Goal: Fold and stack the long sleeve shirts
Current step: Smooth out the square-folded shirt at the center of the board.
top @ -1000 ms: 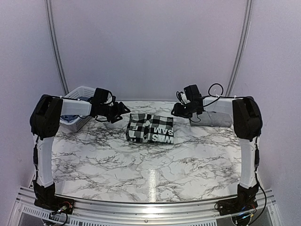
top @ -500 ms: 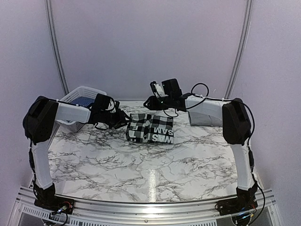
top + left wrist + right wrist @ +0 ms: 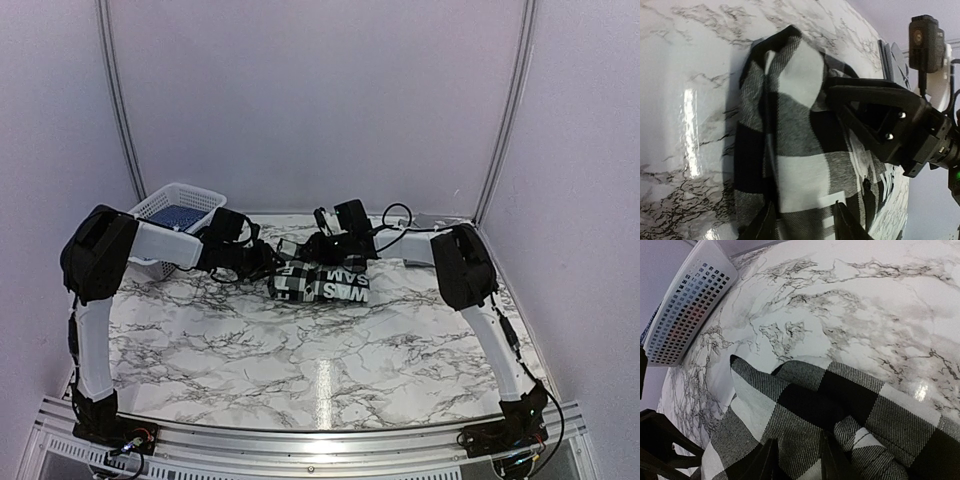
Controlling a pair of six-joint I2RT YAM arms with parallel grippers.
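— What's different from a second ago?

— Both arms have closed in. The left pincer (image 3: 802, 225) stood off toward 9 o'clock, spread wide, and the right pincer (image 3: 797, 460) hung out at 3 o'clock. Now the left one is on the 9 o'clock edge of the shirt (image 3: 322, 280), and the right has swung across to its 12 o'clock edge.

— Are they holding it?

— Not yet. In each wrist view the fingers have narrowed but are still part open at the checked cloth, so I'd call neither clenched on the shirt.

— And the shirt itself?

— It lies where it was, toward 12 o'clock on the counter (image 3: 320, 370). It is a compact folded block with the letter band (image 3: 340, 293) along its 6 o'clock edge. The folding appears done, so my guess is that this double reach is for carrying it to a stack.

— What else is around?

— A white basket (image 3: 170, 205) sits at the 10 o'clock corner with something blue (image 3: 180, 215) inside, well apart from the shirt. At 3 o'clock there is a pale grey bundle (image 3: 892, 62), mostly hidden behind the right forearm; I can't tell what it is.

— Anything in the way?

— The arms themselves. The pincers sit near each other on a small block, and the right forearm lies across the route toward 3 o'clock. An uneven lift could shake the folds loose.
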